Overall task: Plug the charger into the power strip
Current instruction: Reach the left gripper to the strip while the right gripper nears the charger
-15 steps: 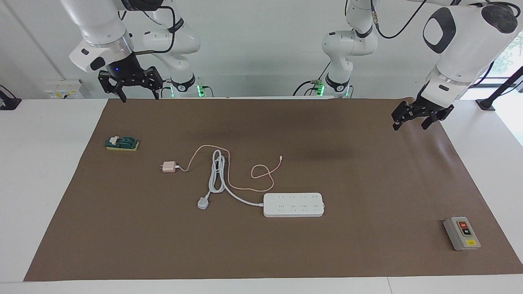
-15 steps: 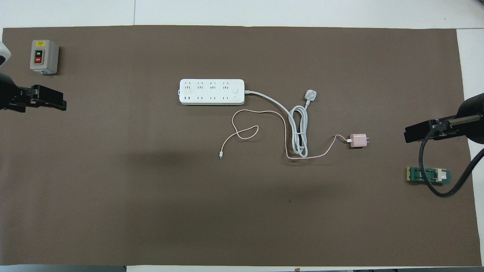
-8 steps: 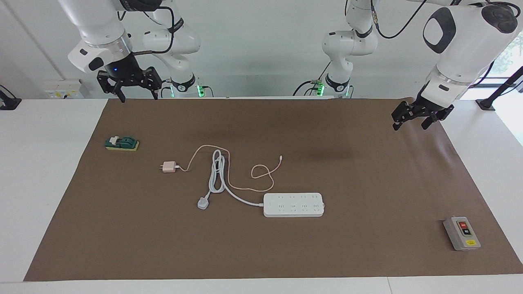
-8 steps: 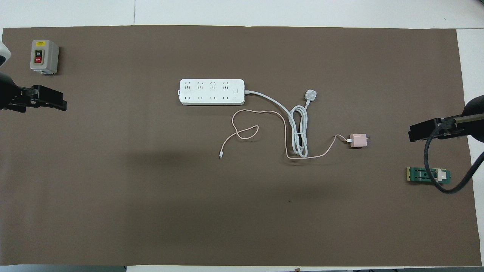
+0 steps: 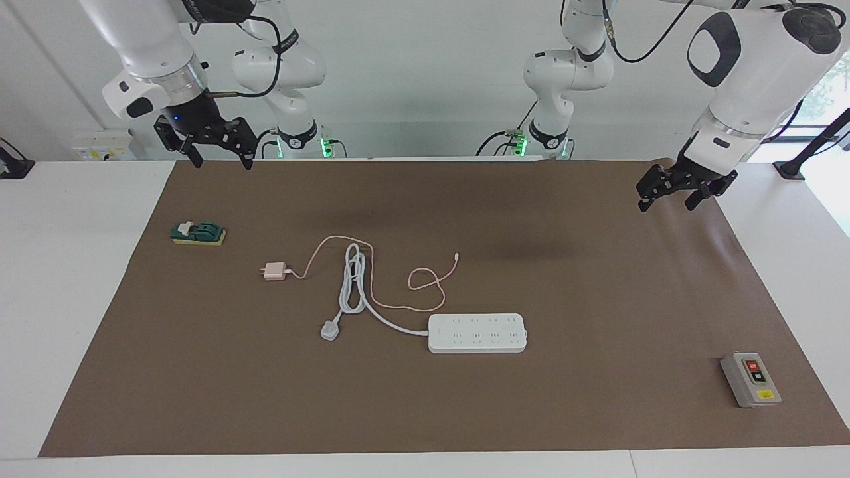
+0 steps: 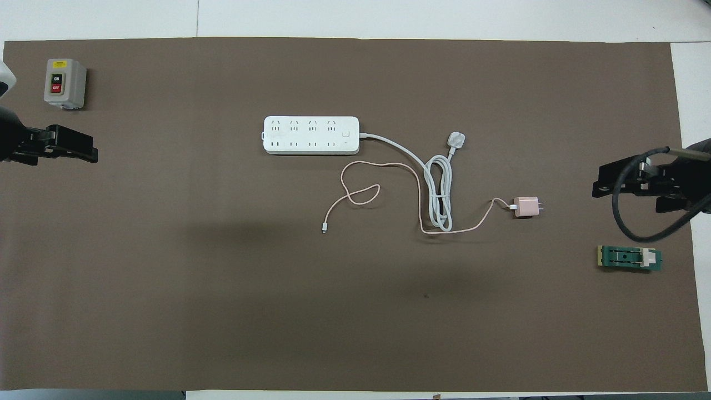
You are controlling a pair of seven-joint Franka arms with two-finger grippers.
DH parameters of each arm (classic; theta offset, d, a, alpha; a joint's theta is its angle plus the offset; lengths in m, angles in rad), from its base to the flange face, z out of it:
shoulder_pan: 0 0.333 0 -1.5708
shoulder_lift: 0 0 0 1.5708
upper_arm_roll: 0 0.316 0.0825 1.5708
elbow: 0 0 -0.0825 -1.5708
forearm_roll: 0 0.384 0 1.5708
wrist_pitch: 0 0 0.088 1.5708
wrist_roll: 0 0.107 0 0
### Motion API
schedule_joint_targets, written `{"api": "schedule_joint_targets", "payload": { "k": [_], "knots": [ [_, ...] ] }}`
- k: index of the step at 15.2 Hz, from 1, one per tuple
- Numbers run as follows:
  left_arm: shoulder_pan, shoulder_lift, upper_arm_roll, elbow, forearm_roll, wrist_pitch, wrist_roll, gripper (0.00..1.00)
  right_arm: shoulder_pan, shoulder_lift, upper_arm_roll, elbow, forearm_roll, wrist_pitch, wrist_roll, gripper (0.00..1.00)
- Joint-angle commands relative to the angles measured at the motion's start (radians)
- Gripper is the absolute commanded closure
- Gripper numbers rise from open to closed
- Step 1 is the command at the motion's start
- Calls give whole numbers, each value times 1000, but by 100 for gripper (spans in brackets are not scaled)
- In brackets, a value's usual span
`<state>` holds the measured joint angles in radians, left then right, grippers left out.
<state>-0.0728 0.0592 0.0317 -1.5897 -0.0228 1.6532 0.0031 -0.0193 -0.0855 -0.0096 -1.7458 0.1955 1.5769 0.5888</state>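
The pale pink charger lies on the brown mat, prongs pointing toward the right arm's end; it also shows in the overhead view. Its thin pink cable loops toward the white power strip, which lies flat, sockets up, farther from the robots. My right gripper is open and empty, raised over the mat's short side at the right arm's end. My left gripper is open and empty, raised over the mat's short side at the left arm's end.
The strip's thick white cord ends in a white three-pin plug between charger and strip. A green and yellow block lies near the right gripper. A grey box with red and black buttons stands at the left arm's end.
My right gripper has come down slightly and turned a little. The left arm and the things on the mat have not moved.
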Motion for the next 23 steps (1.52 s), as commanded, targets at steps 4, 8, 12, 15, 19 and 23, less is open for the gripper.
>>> {"api": "schedule_joint_targets", "payload": {
  "k": [4,8,12,15,19,23],
  "knots": [
    [1,-27,7,-16,-11,5,6,0,-99,73,8,-129,192,119,279,0],
    [-1,-29,2,-18,-16,10,8,0,-155,104,8,-248,315,283,439,0],
    [-15,-38,-6,-45,-168,31,5,0,-159,162,7,-270,407,318,547,0],
    [-15,-79,-6,-139,-356,97,-31,0,-137,187,8,-270,409,331,566,0],
    [-42,-102,-7,-211,-584,129,-32,0,-126,329,10,-204,417,302,478,0],
    [-35,-96,-6,-326,-944,180,134,0,-136,375,8,-202,420,304,326,0]
  ]
}}
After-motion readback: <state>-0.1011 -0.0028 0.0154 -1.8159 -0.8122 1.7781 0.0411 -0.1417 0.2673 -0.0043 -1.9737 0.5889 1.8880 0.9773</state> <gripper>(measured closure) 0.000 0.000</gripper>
